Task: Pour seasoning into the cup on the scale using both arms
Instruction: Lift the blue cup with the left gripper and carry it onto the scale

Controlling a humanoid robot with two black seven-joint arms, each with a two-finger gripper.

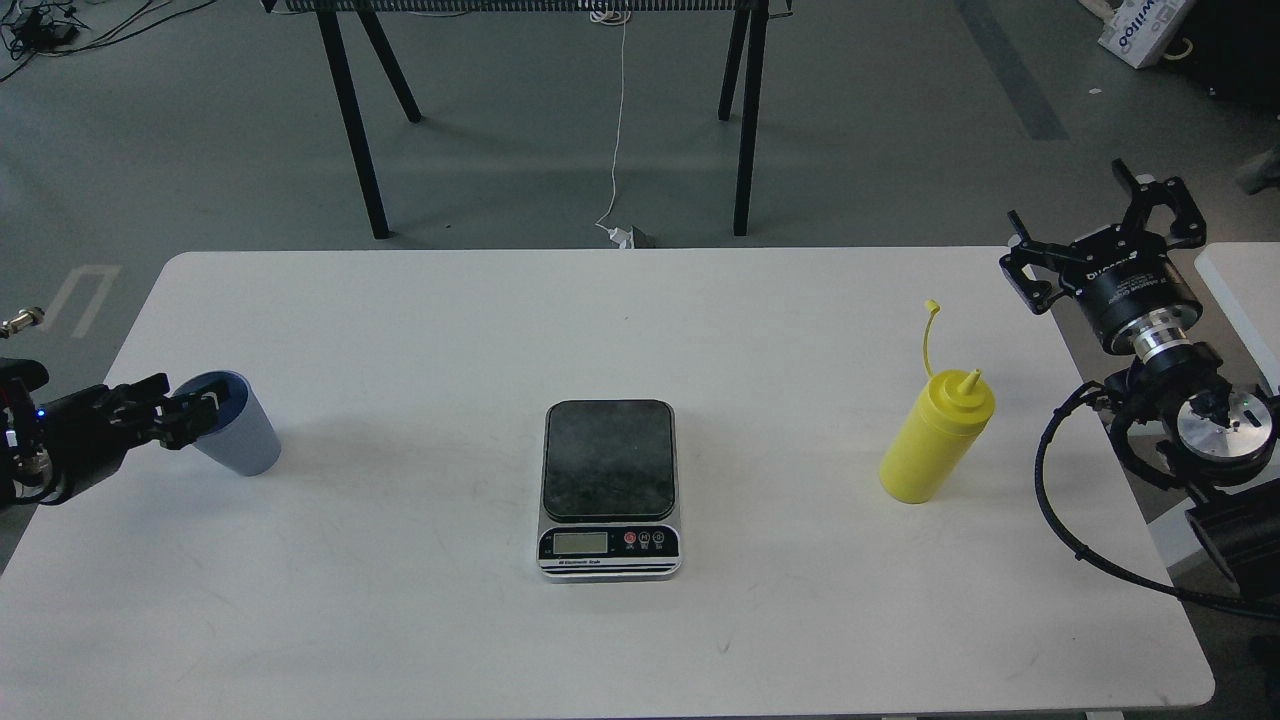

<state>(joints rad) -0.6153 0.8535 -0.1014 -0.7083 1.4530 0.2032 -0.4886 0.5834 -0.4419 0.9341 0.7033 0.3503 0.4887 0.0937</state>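
Note:
The light-blue cup (pixel 240 435) stands upright on the white table (pixel 640 320) at the far left. My left gripper (pixel 178 405) is low at the cup's left side, its fingers open, with the fingertips (pixel 203 406) overlapping the cup's rim; I cannot tell whether they touch it. The scale (pixel 608 490) sits at the table's middle with a bare dark platform. The yellow seasoning bottle (pixel 935 440) stands upright at the right, its cap strap sticking up. My right gripper (pixel 1092 228) is open and empty, beyond the table's right edge, behind and to the right of the bottle.
Black trestle legs (pixel 350 120) stand on the floor behind the table, with a white cable (pixel 615 150) between them. A second white surface (pixel 1240 270) lies at the right edge. My right arm's cables (pixel 1060 500) hang over the table's right edge.

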